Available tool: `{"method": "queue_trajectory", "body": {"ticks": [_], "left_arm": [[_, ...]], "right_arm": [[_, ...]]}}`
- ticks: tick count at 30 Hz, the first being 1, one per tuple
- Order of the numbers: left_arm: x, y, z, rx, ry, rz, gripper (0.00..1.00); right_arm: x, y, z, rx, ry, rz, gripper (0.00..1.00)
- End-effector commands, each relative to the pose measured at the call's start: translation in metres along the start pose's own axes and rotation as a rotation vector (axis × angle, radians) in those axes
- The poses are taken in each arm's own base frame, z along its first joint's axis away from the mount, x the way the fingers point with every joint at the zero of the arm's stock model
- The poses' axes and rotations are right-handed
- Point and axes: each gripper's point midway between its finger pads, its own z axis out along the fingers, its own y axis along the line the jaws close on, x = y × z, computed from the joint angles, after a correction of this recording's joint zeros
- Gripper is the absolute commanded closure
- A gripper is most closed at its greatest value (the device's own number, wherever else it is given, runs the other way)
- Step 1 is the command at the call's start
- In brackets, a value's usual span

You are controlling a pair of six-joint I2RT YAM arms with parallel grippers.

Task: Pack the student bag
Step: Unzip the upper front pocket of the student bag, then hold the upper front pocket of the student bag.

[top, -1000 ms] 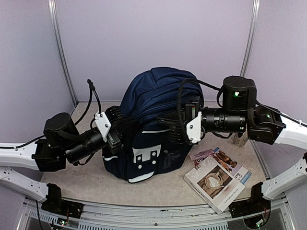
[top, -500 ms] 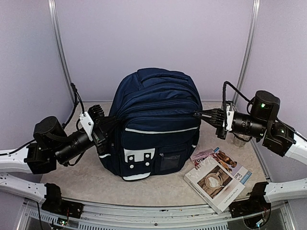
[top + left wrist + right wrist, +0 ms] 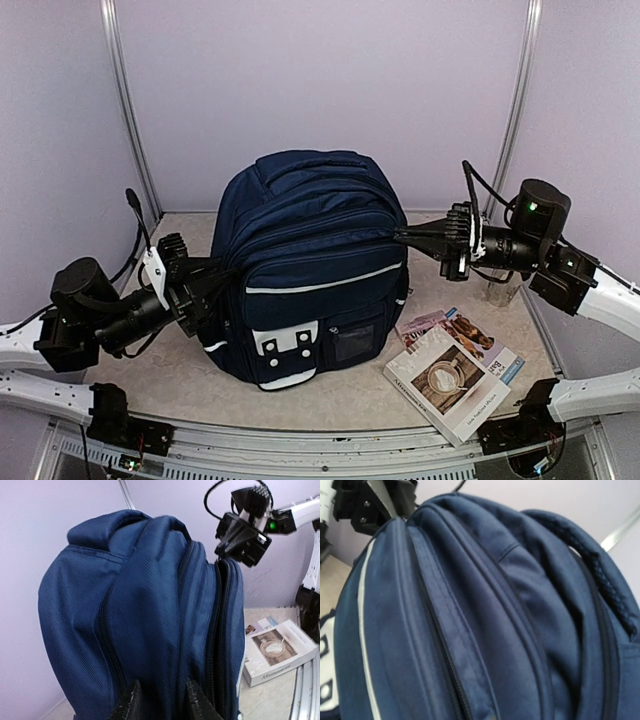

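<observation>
Beige tabletop (image 3: 200, 385), lilac walls (image 3: 320, 80): student bag (image 3: 310, 270) upright mid-frame; right gripper (image 3: 402, 237) pinched closed at its right edge; left gripper (image 3: 162, 689) straddles fabric, grip unclear.

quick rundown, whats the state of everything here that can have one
student bag: standing upright, front compartment's zip looks open
left pincer: jaws slightly apart astride a fold on the bag's side, grip unclear
right pincer: shut, tips at the bag's upper side; whether it pinches anything is hidden
book: closed, lying flat right of the bag
</observation>
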Motion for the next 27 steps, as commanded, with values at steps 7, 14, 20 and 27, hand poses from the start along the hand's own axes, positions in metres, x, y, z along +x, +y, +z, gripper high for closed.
{"method": "queue_trajectory", "body": {"ticks": [7, 14, 20, 27], "left_arm": [[-0.067, 0.010, -0.008, 0.013, -0.135, -0.038, 0.32], [-0.066, -0.009, 0.039, 0.017, 0.062, 0.009, 0.28], [-0.064, -0.006, 0.053, -0.032, 0.103, 0.121, 0.20], [-0.057, -0.044, 0.058, 0.183, 0.135, 0.132, 0.08]], "right_arm": [[-0.031, 0.026, -0.005, -0.159, -0.176, 0.013, 1.00], [-0.028, 0.027, 0.001, -0.161, -0.183, 0.010, 1.00], [-0.026, 0.029, -0.001, -0.166, -0.169, 0.008, 1.00], [-0.029, 0.022, -0.001, -0.133, -0.165, -0.006, 1.00]]}}
